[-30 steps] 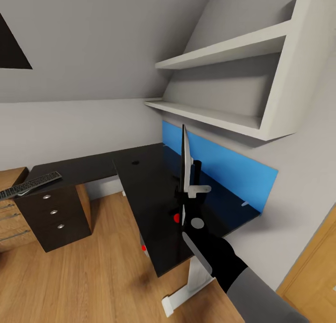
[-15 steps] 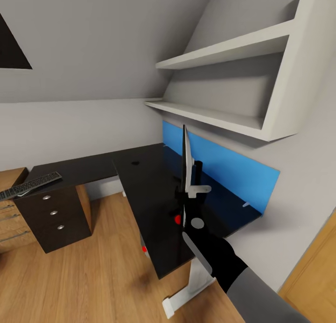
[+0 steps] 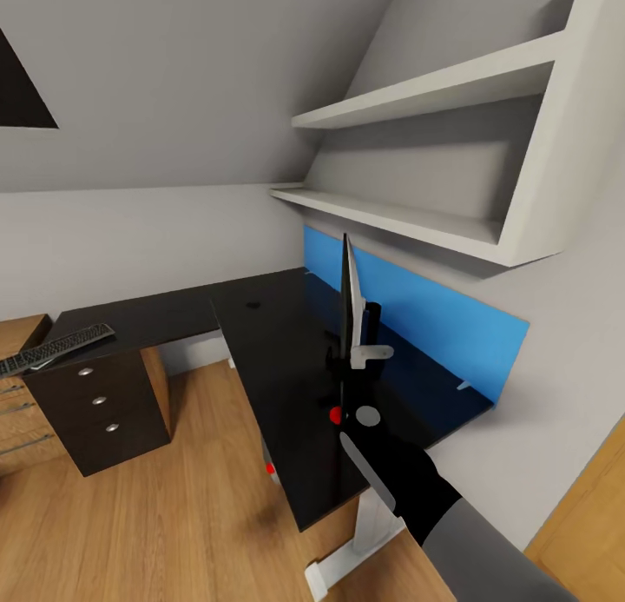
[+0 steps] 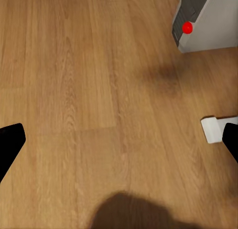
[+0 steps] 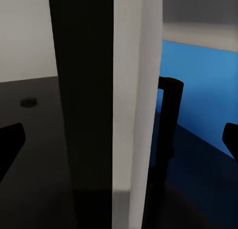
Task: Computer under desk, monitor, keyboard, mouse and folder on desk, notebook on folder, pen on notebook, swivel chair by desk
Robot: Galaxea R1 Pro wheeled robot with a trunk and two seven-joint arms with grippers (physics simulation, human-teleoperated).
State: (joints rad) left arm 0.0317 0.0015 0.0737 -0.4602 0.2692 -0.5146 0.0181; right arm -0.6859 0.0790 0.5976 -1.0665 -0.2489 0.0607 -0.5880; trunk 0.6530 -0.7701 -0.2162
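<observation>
Head view, monitor [image 3: 349, 311] edge-on, screen unseen

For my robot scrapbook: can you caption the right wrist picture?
Open right gripper faces the thin black-and-white monitor, edge-on, on the glossy black desk.

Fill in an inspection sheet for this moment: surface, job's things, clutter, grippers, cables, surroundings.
Surface: black desk, glossy, with a blue back panel.
Job's things: monitor upright on the desk, seen edge-on; keyboard lying on the drawer unit, not yet beside the monitor.
Clutter: nothing seen.
Grippers: right gripper open, fingers either side of the monitor's edge; left gripper open over the wood floor.
Cables: nothing seen.
Surroundings: white wall shelves, sloped ceiling.
</observation>
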